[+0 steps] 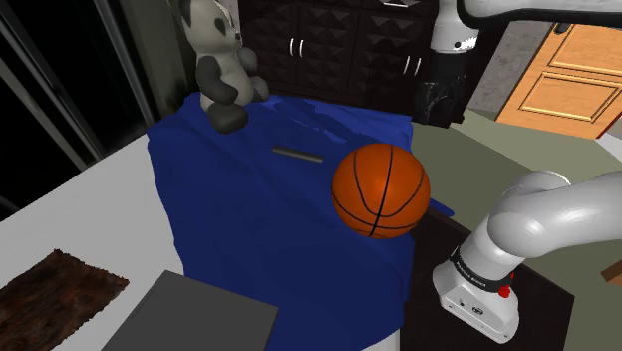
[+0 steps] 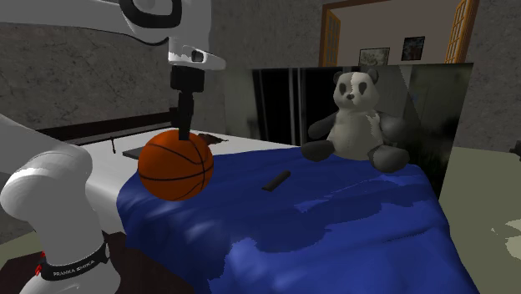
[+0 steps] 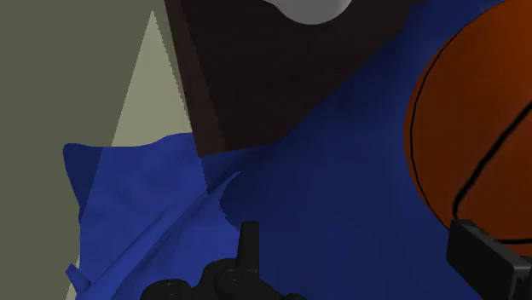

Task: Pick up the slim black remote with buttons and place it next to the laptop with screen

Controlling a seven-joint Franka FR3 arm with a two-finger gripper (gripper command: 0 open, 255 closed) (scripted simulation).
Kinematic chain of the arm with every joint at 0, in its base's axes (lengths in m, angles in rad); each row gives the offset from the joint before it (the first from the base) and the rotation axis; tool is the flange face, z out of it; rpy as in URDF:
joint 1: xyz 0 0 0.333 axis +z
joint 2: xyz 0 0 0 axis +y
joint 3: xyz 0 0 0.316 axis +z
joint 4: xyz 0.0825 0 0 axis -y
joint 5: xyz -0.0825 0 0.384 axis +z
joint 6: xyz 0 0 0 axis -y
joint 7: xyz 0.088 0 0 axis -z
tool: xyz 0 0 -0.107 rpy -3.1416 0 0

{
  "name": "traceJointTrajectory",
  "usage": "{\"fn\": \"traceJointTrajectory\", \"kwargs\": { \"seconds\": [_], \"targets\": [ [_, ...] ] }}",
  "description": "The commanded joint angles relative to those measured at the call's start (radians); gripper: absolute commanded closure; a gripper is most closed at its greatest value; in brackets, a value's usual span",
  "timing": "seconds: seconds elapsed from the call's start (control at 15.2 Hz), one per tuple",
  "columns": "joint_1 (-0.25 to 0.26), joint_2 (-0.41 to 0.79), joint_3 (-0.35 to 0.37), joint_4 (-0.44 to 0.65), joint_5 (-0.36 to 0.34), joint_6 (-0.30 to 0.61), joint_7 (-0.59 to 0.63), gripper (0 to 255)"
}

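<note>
At the second exterior view's left the white arm [image 2: 50, 179] rises from its base, folds at a rounded joint and runs across the top of the picture, where the wrist turns straight down so that the black claw [image 2: 184, 124] hangs upright. Behind the claw and off to its left, well apart from it, a plain grey laptop [image 2: 138, 153] lies flat. Just beyond the claw sits an orange basketball [image 2: 175, 167] on a blue cloth [image 2: 334, 225]. In the wrist view the two fingers [image 3: 247, 247] stand wide apart with only cloth between them, so the claw is open and empty, and the ball is just beside one finger. The slim dark remote [image 2: 275, 180] lies flat on the cloth off to the right of the ball in the second exterior view, well apart from it and untouched. Farther from the claw again, a panda plush [image 2: 359, 117] sits upright at the cloth's far edge
</note>
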Motion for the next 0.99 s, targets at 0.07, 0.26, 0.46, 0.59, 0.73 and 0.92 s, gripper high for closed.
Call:
{"fn": "traceJointTrajectory", "kwargs": {
  "seconds": [0.07, 0.26, 0.46, 0.59, 0.73, 0.92],
  "targets": [
    [0.008, 0.028, -0.007, -0.002, 0.000, 0.034, -0.016, 0],
    [0.031, 0.118, -0.027, 0.002, 0.003, 0.133, -0.065, 0],
    [0.055, 0.214, -0.044, 0.017, 0.012, 0.225, -0.116, 0],
    [0.071, 0.280, -0.054, 0.033, 0.021, 0.283, -0.150, 0],
    [0.087, 0.348, -0.062, 0.055, 0.033, 0.337, -0.186, 0],
    [0.110, 0.452, -0.070, 0.096, 0.055, 0.410, -0.242, 0]
  ]
}}
